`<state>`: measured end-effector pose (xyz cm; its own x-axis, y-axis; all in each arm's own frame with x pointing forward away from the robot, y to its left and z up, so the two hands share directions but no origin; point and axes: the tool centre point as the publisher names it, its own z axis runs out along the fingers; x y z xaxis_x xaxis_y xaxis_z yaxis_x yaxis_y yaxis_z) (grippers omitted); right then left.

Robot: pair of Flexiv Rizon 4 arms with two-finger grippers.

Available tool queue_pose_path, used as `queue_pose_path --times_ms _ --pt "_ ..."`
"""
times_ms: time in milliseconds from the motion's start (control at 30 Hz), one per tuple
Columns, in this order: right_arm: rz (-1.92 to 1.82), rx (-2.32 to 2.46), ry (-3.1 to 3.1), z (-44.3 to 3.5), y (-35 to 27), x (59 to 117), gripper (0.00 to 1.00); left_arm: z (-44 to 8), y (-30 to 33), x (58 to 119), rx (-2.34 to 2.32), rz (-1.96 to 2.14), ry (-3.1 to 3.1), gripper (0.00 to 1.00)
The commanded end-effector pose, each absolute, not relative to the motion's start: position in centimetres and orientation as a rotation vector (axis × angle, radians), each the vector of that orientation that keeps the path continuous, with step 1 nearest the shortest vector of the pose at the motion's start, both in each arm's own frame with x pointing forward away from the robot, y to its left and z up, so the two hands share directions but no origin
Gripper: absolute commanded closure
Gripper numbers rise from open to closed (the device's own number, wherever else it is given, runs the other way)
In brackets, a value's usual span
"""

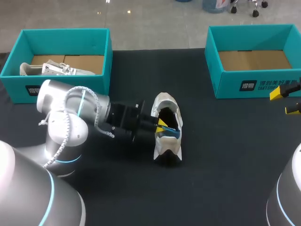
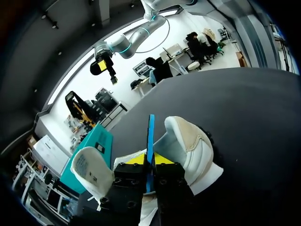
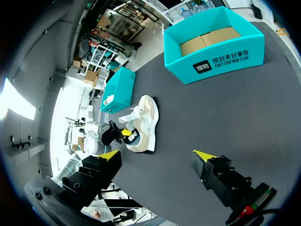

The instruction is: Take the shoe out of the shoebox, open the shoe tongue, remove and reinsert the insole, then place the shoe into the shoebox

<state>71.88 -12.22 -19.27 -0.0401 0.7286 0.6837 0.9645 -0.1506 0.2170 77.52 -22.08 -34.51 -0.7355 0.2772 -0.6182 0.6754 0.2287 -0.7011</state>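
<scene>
A cream and white shoe [image 1: 165, 128] lies on the dark table between the two boxes, its opening facing my left arm. My left gripper [image 1: 162, 125] is at the shoe's opening. In the left wrist view this gripper [image 2: 149, 159] is shut on a thin blue insole [image 2: 151, 134], which stands on edge between the yellow tips. The shoe's heel [image 2: 193, 146] is on one side of the gripper and the white tongue [image 2: 91, 169] is folded out on the other. My right gripper [image 1: 287, 102] hangs open at the table's right edge, far from the shoe [image 3: 146, 120], with nothing between its fingers [image 3: 110, 154].
A teal shoebox [image 1: 56, 56] at the back left holds a second pale shoe [image 1: 56, 69]. Another teal shoebox [image 1: 254, 75] at the back right shows only its cardboard floor. Bare dark table lies in front of the shoe and to its right.
</scene>
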Motion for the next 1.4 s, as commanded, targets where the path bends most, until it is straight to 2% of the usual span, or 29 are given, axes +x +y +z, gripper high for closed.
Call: queue_pose_path --times_ms 33,200,567,833,1033,1167,1267,1400 --pt "-0.997 -1.916 -1.792 -19.3 -12.1 71.8 0.0 -34.1 -21.8 77.1 0.878 -1.509 2.147 0.56" --pt "-0.997 -1.916 -1.792 -19.3 -12.1 71.8 0.0 -34.2 -21.7 76.9 0.883 -1.506 2.159 0.54" --pt "-0.997 -1.916 -1.792 -19.3 -12.1 71.8 0.0 -34.7 -21.6 77.8 0.906 -1.458 2.219 0.6" --pt "-0.997 -1.916 -1.792 -19.3 -12.1 71.8 0.0 -35.5 -22.2 78.4 0.932 -1.427 2.296 0.73" --pt "-0.997 -1.916 -1.792 -19.3 -12.1 71.8 0.0 -36.1 -22.5 78.4 0.976 -1.404 2.334 0.78" --pt "-0.997 -1.916 -1.792 -19.3 -12.1 71.8 0.0 -36.6 -22.5 78.6 0.995 -1.378 2.359 0.87" --pt "-0.997 -1.916 -1.792 -19.3 -12.1 71.8 0.0 -36.8 -22.5 78.7 1.003 -1.366 2.369 1.0" --pt "-0.997 -1.916 -1.792 -19.3 -12.1 71.8 0.0 -36.8 -22.5 78.9 1.0 -1.344 2.377 1.0"
